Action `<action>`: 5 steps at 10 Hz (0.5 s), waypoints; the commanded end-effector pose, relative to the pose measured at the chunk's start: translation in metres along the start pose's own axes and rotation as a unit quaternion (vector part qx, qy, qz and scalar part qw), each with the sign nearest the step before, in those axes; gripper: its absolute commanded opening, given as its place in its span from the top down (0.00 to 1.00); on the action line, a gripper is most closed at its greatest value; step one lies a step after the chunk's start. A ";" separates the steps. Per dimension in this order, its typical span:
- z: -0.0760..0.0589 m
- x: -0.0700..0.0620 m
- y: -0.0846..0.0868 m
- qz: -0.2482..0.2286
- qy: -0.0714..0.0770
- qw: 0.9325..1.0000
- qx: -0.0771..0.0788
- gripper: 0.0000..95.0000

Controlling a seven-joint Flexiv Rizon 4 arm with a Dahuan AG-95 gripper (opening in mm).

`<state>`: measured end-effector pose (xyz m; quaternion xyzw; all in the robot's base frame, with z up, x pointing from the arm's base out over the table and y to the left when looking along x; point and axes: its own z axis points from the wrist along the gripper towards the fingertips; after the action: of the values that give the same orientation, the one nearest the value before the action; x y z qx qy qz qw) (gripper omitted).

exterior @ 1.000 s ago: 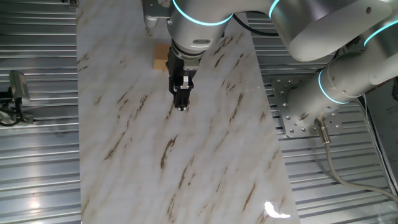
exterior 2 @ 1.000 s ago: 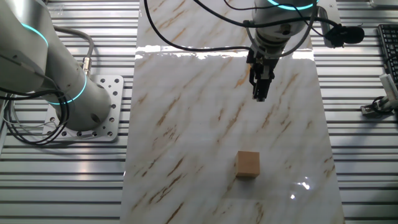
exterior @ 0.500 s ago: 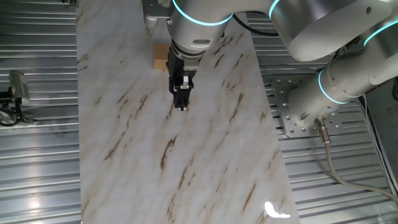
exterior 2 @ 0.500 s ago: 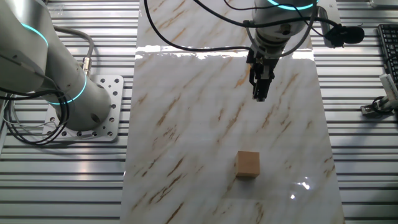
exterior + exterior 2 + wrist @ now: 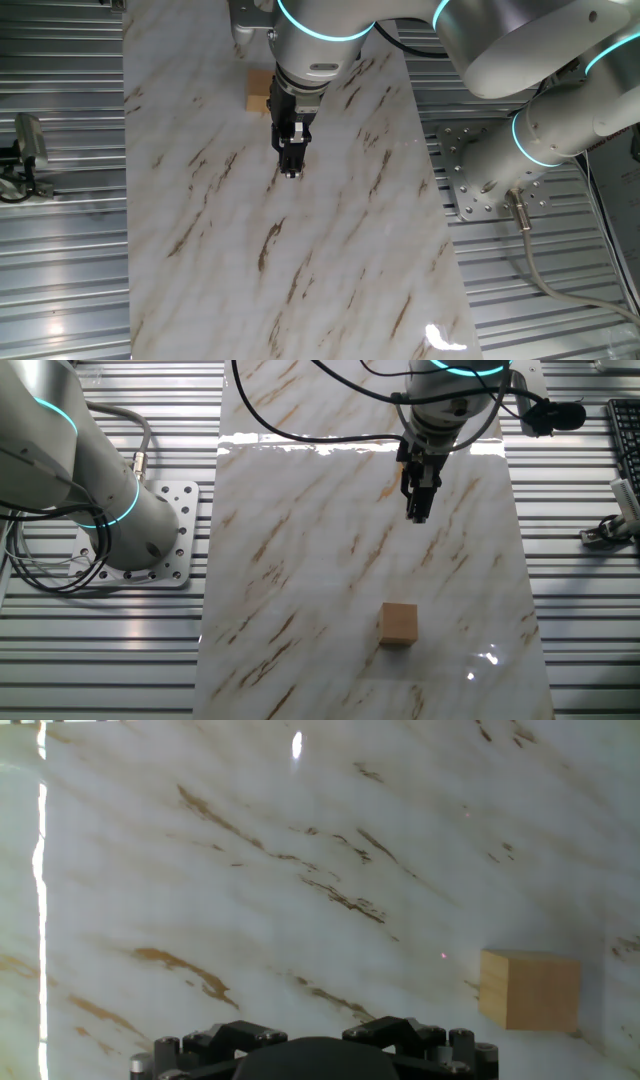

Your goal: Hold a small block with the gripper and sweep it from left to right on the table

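Nearest you in the other fixed view, the small block [image 5: 399, 625] sits alone on the table [image 5: 300, 560], untouched. Farther up the slab your gripper [image 5: 417, 516] hangs well apart from it, fingers spread wide and holding nothing. Your hand view shows the block at lower right.
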<state>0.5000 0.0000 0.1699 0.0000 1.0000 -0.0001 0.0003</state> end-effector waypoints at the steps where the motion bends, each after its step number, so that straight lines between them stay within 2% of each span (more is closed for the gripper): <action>1: 0.000 0.000 0.000 0.000 0.000 1.000 0.000 0.00; 2: 0.000 0.000 0.000 0.016 0.006 0.999 -0.037 1.00; 3: 0.000 0.000 0.000 0.025 0.007 0.998 -0.057 1.00; 4: 0.000 0.000 0.000 0.029 0.008 0.997 -0.068 1.00; 5: 0.000 0.000 0.000 0.028 0.008 0.998 -0.060 1.00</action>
<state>0.4996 -0.0004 0.1708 0.0197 0.9989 0.0431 -0.0050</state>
